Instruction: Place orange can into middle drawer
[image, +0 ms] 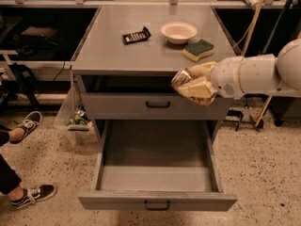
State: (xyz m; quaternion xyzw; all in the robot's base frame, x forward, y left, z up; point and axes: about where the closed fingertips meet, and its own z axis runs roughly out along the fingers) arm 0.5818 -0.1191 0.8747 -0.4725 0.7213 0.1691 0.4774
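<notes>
The orange can (pixel 180 76) is a coppery can with a silver end. It is held in my gripper (pixel 187 82), whose tan fingers (pixel 197 87) are shut on it. My white arm (pixel 254 74) reaches in from the right. The can hangs at the cabinet's front right edge, level with the shut upper drawer front (pixel 157 105). It is above the right part of the middle drawer (pixel 157 199), which is pulled fully open and shows an empty grey floor and a dark bar handle.
On the cabinet top (pixel 117 55) lie a black flat packet (pixel 136 35), a pale bowl (pixel 178 32) and a green-and-yellow sponge (pixel 198 49). A person's shoes (pixel 29 124) are at the left. A plastic bag (pixel 75 117) and a broom handle (pixel 256 13) flank the cabinet.
</notes>
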